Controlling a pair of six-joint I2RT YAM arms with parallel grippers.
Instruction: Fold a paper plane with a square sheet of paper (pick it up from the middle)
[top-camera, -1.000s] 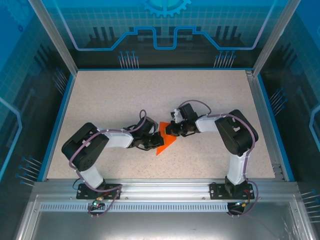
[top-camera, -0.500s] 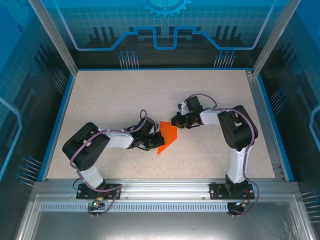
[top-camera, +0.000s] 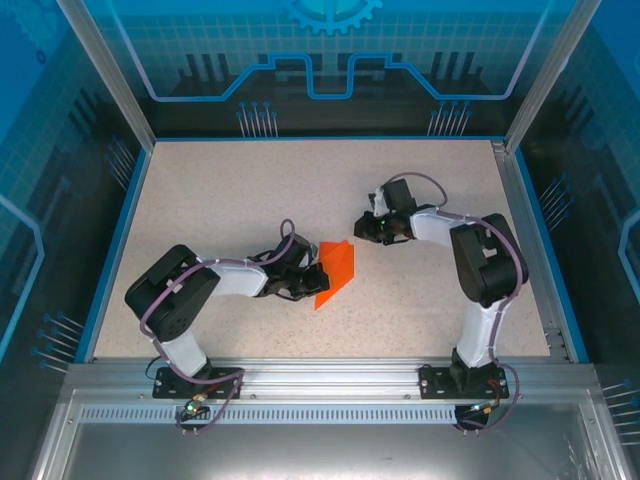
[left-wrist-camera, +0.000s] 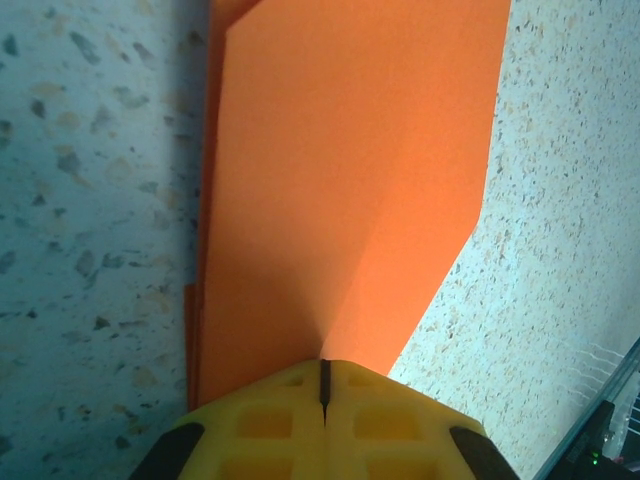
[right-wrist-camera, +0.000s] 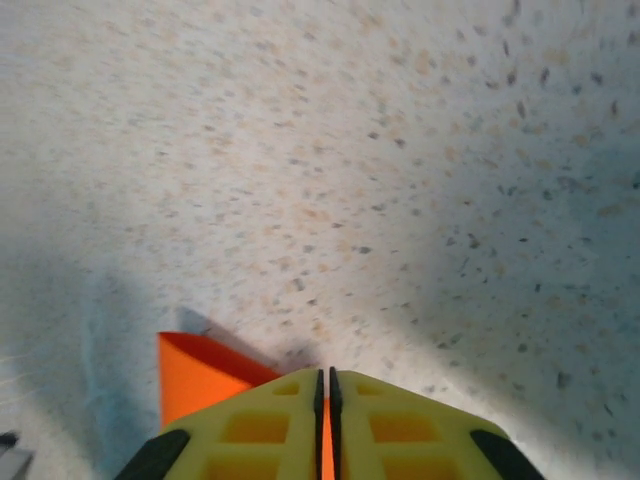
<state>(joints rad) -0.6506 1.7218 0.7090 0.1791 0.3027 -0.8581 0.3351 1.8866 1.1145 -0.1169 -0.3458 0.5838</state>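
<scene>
Left wrist view puts the left gripper (left-wrist-camera: 322, 368) with its yellow fingers pressed together on the near end of a thin, bright orange paper sheet (left-wrist-camera: 350, 180). The sheet is folded in layers, a crease runs into the fingers' seam, the pinched end is hidden and the far end is cut off by the frame. The right gripper (right-wrist-camera: 324, 378) has its fingers drawn to a hairline slit, holding nothing, near one blurred orange corner. From above, the sheet lies mid-table on the speckled beige tabletop (top-camera: 220, 190), with the left gripper on its left end and the right gripper just off its right corner.
</scene>
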